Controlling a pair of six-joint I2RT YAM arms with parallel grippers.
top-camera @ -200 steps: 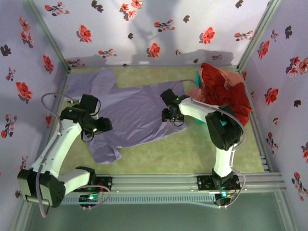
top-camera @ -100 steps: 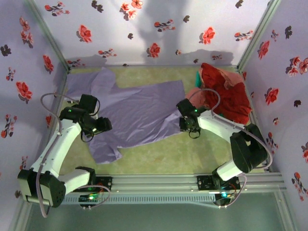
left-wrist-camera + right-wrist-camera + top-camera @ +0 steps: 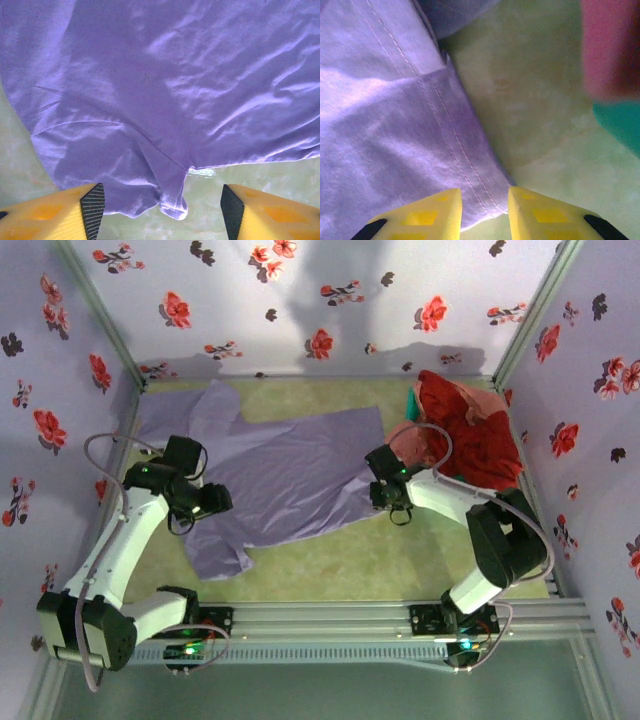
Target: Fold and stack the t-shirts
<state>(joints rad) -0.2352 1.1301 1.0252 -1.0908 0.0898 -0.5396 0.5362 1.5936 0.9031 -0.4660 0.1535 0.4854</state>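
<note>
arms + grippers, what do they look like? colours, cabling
Left arm and right arm: white links, black joints, grey cable loops, green lights at the bases. Left gripper and right gripper: yellow fingers; black ribbed pads on the left's.

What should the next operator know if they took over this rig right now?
Left gripper: open, hovering over the lavender t-shirt near its sleeve, holding nothing.
Right gripper: fingers close together at the shirt's hem corner; whether it grips is unclear.
The lavender t-shirt lies spread flat on the table. The red and pink shirts are heaped at the teal basket, far right.
Done: one shirt laid out, no fold made.
Left: fold it, then fold and stack the others.
</note>
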